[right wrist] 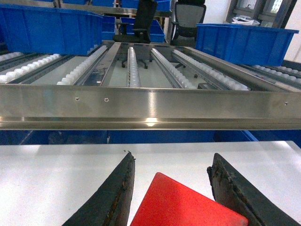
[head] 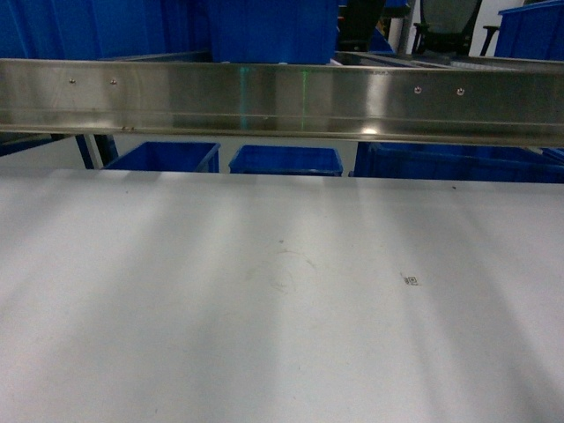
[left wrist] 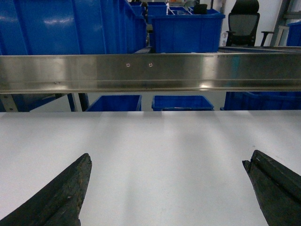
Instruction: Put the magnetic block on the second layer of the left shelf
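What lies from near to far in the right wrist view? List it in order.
Red magnetic block between the right gripper fingers → white tabletop → stainless-steel front rail → white roller rails → blue bins → black office chairs.

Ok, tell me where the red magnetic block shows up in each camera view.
Head: not in view.
Left wrist: not in view; only the open left gripper over the white table.
Right wrist: magnetic block at bottom centre, between the right gripper's fingers.
Shared landmark: the steel rail across all three.
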Robot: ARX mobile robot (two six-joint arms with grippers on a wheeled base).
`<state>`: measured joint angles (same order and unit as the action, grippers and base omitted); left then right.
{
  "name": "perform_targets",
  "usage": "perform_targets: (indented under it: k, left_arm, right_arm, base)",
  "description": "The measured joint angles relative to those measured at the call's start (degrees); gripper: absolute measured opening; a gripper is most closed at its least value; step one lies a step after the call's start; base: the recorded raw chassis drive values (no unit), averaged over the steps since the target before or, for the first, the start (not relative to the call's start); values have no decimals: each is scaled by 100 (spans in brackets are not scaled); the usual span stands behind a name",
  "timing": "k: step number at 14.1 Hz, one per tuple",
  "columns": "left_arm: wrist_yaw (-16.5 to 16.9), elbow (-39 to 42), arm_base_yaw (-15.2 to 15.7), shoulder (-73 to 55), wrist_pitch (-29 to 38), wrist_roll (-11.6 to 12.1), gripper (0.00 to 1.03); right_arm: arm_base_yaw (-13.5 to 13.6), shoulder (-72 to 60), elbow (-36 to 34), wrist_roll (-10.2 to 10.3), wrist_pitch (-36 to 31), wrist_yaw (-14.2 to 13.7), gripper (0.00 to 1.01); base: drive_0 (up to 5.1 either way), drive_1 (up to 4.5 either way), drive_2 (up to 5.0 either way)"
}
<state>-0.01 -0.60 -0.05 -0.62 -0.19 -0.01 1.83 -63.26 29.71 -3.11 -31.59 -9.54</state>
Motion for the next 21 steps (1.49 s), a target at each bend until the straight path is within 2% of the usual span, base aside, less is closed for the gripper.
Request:
perform_targets:
  k: [3,8,21]
  left_arm:
    - [-2,0,0,0,0,0,98]
    - [0,0,0,0,0,0,98]
    - [-2,0,0,0,0,2,98]
  right_arm:
    - [120,37,-52,-81,63,85,43]
    - [120,55,-55,-103,76,142,43]
    - [118,77,-70,-105,76,142,43]
  base:
    - [0,0,0]
    - [0,0,0]
    - [-490,254,254]
